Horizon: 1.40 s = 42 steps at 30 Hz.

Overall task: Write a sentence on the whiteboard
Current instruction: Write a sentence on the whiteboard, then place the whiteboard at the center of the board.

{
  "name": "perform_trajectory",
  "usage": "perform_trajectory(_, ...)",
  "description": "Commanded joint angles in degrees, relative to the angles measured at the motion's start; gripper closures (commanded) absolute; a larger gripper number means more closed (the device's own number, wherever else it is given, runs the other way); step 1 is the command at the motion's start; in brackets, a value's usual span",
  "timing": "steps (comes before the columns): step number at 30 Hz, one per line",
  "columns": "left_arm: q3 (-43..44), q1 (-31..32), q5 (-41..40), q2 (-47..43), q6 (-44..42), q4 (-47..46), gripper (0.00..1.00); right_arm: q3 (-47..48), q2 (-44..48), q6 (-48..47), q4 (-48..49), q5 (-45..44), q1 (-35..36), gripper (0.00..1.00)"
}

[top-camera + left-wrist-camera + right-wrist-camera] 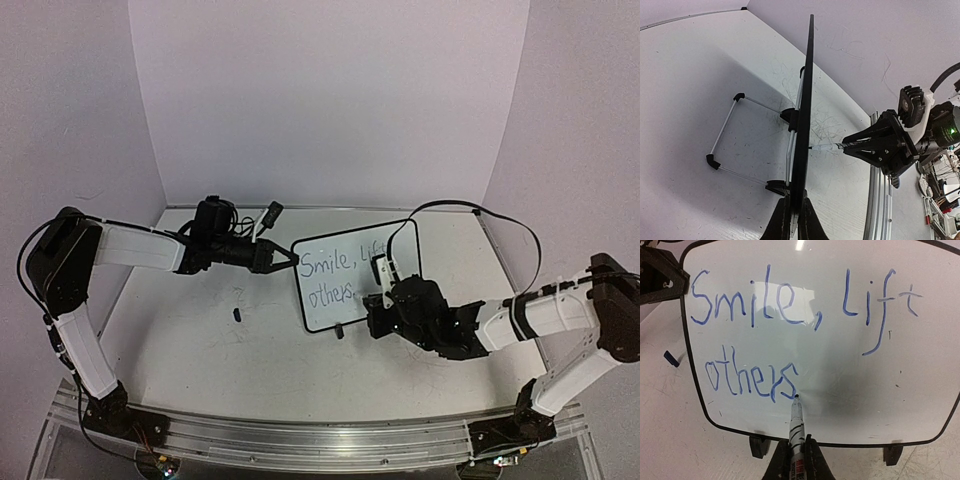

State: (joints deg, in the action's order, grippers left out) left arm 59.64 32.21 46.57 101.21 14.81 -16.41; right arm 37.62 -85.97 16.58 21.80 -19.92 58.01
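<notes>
The whiteboard stands upright on the table, mid-right. The sentence reads "Smile, lift" over "others" in blue marker. In the right wrist view the board fills the frame and the sentence is plain. My right gripper is shut on a white marker. Its tip touches the board just after the "s" of "others". My left gripper is shut on the board's left edge, seen edge-on. From above, the left gripper is at the board's left side and the right gripper is in front.
A small dark marker cap lies on the table left of the board; it also shows in the right wrist view. A wire stand props the board from behind. White walls close in the table. An aluminium rail runs along the near edge.
</notes>
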Motion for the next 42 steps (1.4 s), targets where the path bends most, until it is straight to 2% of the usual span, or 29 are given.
perform_trajectory(1, 2.07, -0.20, 1.07, -1.88, -0.40, 0.41, 1.00, 2.18, -1.47, -0.36, 1.06, -2.02, -0.47, 1.00)
perform_trajectory(11, 2.06, -0.21, 1.03, -1.89, -0.43, 0.52, 1.00, 3.10, -3.00, -1.22, 1.43, -3.49, -1.16, 1.00)
perform_trajectory(13, 2.06, -0.20, 0.84, -1.89, -0.49, 0.57, 1.00, 2.98, -0.03, -0.21, -1.42, -2.31, -1.13, 1.00)
perform_trajectory(18, 2.24, -0.42, -0.02, -2.12, -0.43, 0.79, 0.97, -1.42, 15.11, 3.38, -8.35, 0.81, -0.66, 1.00)
perform_trajectory(23, 2.27, -1.13, -1.18, -3.25, -0.41, 1.08, 0.78, -3.40, 23.04, 3.78, -13.16, -5.09, -0.87, 1.00)
perform_trajectory(27, 1.83, -1.70, -4.09, -5.79, -1.54, 2.21, 0.59, -2.24, 26.38, 3.02, -14.41, -8.12, -0.97, 1.00)
perform_trajectory(33, 5.27, -1.88, -10.36, -9.33, -4.04, 9.85, 0.37, 1.58, 29.39, -2.75, -15.58, -13.27, -0.97, 1.00)
perform_trajectory(37, 5.66, -1.88, -16.36, -13.42, -2.58, 15.20, 0.26, 3.45, 29.96, -5.99, -15.86, -15.37, -0.97, 1.00)
perform_trajectory(42, -1.23, -1.84, -31.32, -24.10, 5.92, 21.62, 0.22, 2.99, 30.82, -6.39, -16.17, -15.82, -0.97, 1.00)
